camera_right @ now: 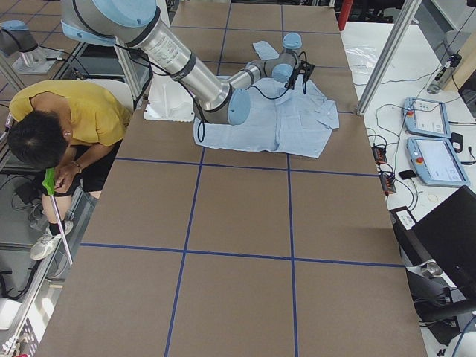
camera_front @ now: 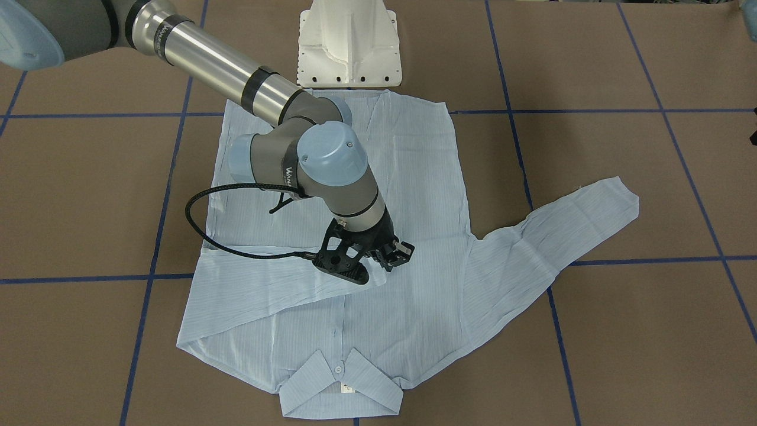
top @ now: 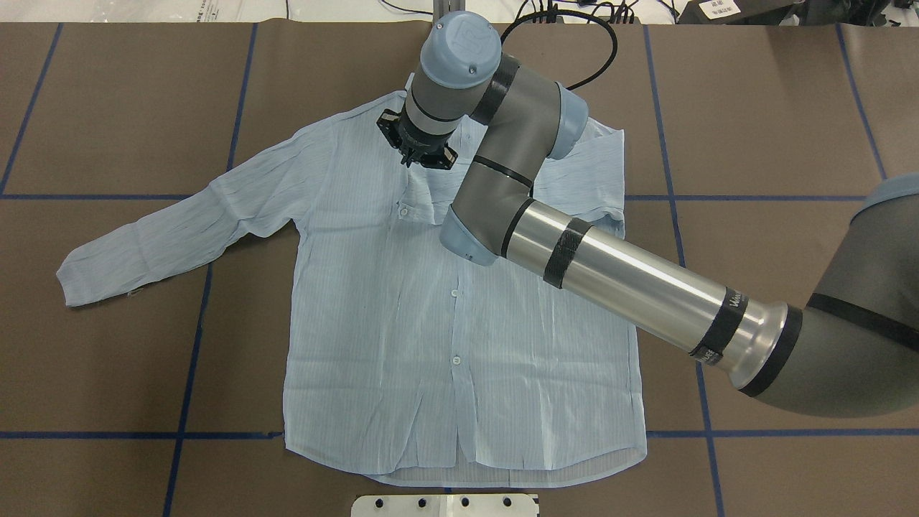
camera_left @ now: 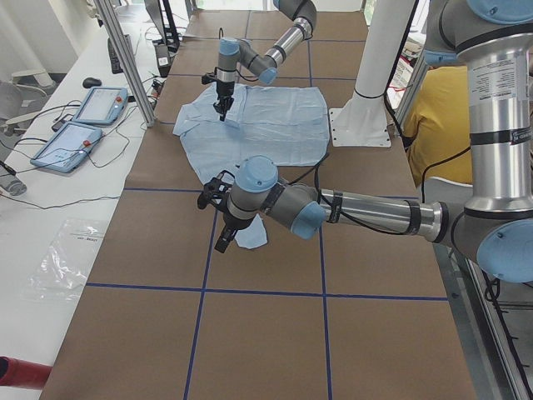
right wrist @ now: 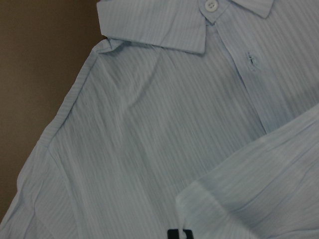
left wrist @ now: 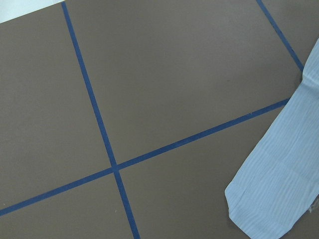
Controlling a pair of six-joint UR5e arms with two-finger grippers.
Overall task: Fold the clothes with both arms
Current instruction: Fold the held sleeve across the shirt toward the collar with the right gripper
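Note:
The pale-blue striped shirt (camera_front: 414, 177) lies front-up and flat on the brown table, collar (camera_front: 340, 390) toward the operators' side. One sleeve is folded across the chest (camera_front: 266, 290). The other sleeve (top: 165, 244) stretches out flat onto the table. My right gripper (camera_front: 393, 257) points down at the cuff end of the folded sleeve, near the button placket (top: 416, 156). In the right wrist view its fingertips (right wrist: 179, 234) sit close together on the cuff fabric. My left gripper (camera_left: 221, 246) hangs above the outstretched cuff (left wrist: 274, 189); it is wide open.
The white pedestal (camera_front: 349, 41) stands at the shirt's hem. A person in a yellow top (camera_right: 67, 119) crouches beside the table on the robot's side. Teach pendants (camera_right: 431, 141) and aluminium posts (camera_left: 125, 58) line the far edge. Blue tape lines (left wrist: 114, 169) grid the table.

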